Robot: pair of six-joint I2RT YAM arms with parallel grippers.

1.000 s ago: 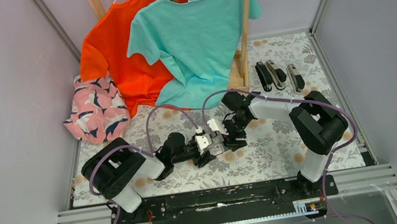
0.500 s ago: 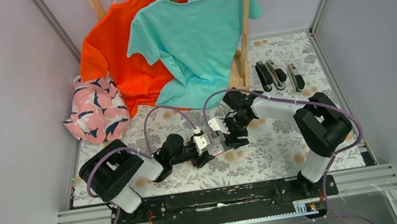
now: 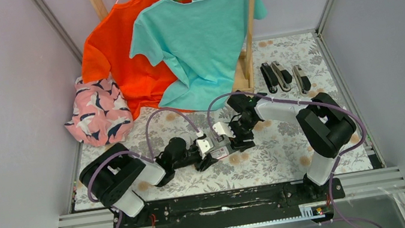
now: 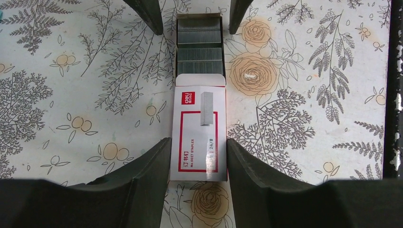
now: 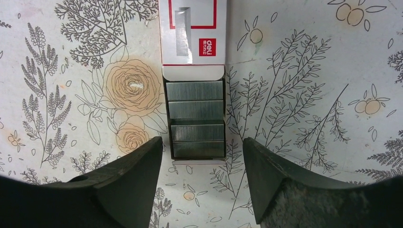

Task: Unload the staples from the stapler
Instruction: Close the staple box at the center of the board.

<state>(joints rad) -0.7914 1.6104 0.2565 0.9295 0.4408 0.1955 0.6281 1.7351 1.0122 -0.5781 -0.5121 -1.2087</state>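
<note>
1. Silvery metal staple strips point(image 5: 195, 118): stacked blocks in a dark open tray point(image 4: 176, 57), mid-table on the floral tablecloth point(image 3: 290, 149).
2. White-and-red cardboard sleeve point(image 4: 198, 133): the tray is slid partly out of it.
3. Left gripper point(image 4: 198, 142): clenched on the sleeve's long sides.
4. Right gripper point(image 5: 203, 142): released, its fingers astride the tray's end with a gap showing.
5. Three black staplers point(image 3: 282, 76): far right, close behind the right arm.
6. Behind: orange t-shirt point(image 3: 119, 60), teal t-shirt point(image 3: 194, 36), pink patterned cloth bundle point(image 3: 97, 111).
</note>
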